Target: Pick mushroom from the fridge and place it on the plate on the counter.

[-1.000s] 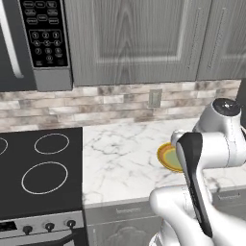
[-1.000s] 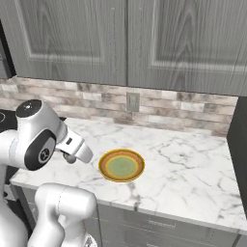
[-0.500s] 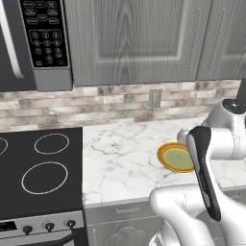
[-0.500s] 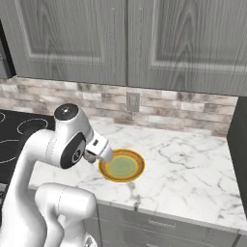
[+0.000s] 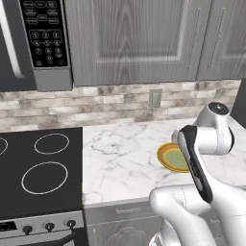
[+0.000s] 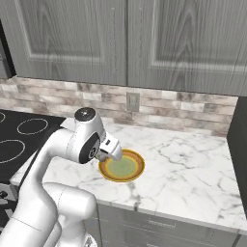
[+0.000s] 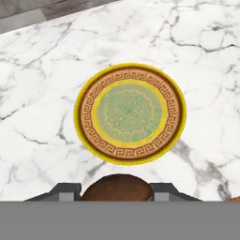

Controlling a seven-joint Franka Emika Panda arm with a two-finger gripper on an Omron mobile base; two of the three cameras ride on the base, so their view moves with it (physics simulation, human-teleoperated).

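In the hand view the mushroom (image 7: 117, 187) shows as a rounded brown cap at 6 o'clock, wedged between the two dark fingertips (image 7: 63, 193). Its visible part runs wider side to side than top to bottom, its long axis lying across the gap between the fingers; which way the stem points cannot be told. The gripper (image 7: 117, 193) is clenched on the mushroom.

The plate (image 7: 130, 113) lies flat on the bench (image 7: 42, 93), just above the mushroom in the hand view, toward 12 o'clock, and nothing lies in it: a yellow rim, a brown patterned ring and a greenish centre.

In the right base view the arm arches up from 7 o'clock, its wrist bent so the hand (image 6: 110, 149) hangs over the plate's (image 6: 129, 172) 9 o'clock edge. In the left base view the arm rises from 5 o'clock and its upper link covers the 3 o'clock side of the plate (image 5: 168, 154).

The stovetop (image 5: 33, 168) sits at 9 o'clock of the bench, well apart from the plate.
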